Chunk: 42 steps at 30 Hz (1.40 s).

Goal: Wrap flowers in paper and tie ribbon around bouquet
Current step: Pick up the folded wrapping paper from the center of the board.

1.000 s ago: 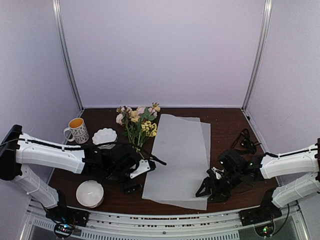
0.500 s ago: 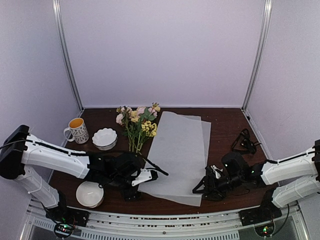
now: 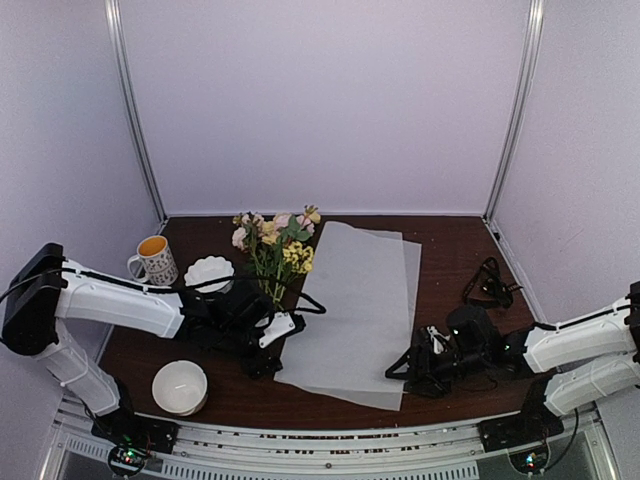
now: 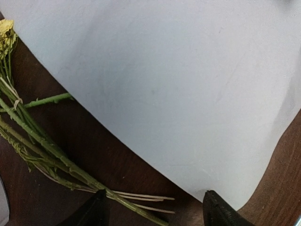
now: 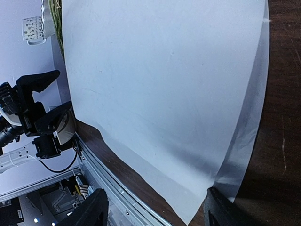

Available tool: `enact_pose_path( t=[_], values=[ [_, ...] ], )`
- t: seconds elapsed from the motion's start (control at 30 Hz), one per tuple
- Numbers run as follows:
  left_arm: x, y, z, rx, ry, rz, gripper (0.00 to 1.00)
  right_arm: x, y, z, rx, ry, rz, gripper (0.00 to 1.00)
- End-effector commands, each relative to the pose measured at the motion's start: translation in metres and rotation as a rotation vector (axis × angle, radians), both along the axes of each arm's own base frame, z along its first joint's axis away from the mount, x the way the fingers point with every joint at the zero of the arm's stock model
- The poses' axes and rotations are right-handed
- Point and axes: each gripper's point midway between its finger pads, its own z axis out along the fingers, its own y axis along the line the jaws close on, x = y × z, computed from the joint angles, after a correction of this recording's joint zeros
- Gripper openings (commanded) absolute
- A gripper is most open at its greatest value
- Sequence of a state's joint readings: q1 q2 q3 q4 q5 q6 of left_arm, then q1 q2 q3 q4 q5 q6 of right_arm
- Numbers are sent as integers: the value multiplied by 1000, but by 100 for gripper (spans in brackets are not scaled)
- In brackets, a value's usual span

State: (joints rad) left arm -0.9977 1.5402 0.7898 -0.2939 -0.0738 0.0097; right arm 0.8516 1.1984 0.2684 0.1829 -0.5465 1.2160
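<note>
At the near right corner of the paper (image 3: 355, 300), the right gripper (image 5: 153, 209) is seen part open, nothing gripped. At its near left edge, the left gripper (image 4: 153, 202) is open around the stem ends, not clamped. The flowers (image 3: 272, 245) are laid beside its left edge. Wrapping and tying are judged not begun.

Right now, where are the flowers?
In the top view the flowers lie left of centre, between the dish and the paper, blooms toward the back wall.

Ahead of my left pincer (image 4: 155, 208): paper (image 4: 178, 84) matt, frosted, smooth; flowers (image 4: 51, 153) with dull green stems; surface (image 4: 110, 157) dark semi-gloss wood.
</note>
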Motion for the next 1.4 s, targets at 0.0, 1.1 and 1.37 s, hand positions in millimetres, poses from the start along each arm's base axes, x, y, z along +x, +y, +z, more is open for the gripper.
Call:
enact_pose_path(
  t=[0.0, 1.1, 1.37],
  values=[
    [-2, -11, -1, -33, 18, -58, 75, 3, 4, 3, 35, -30, -22, 72],
    [-1, -13, -19, -33, 127, -89, 70, 16, 85, 34, 163, -40, 122, 85],
    [-3, -31, 85, -248, -218, -163, 74, 18, 88, 12, 103, 2, 128, 84]
  ],
)
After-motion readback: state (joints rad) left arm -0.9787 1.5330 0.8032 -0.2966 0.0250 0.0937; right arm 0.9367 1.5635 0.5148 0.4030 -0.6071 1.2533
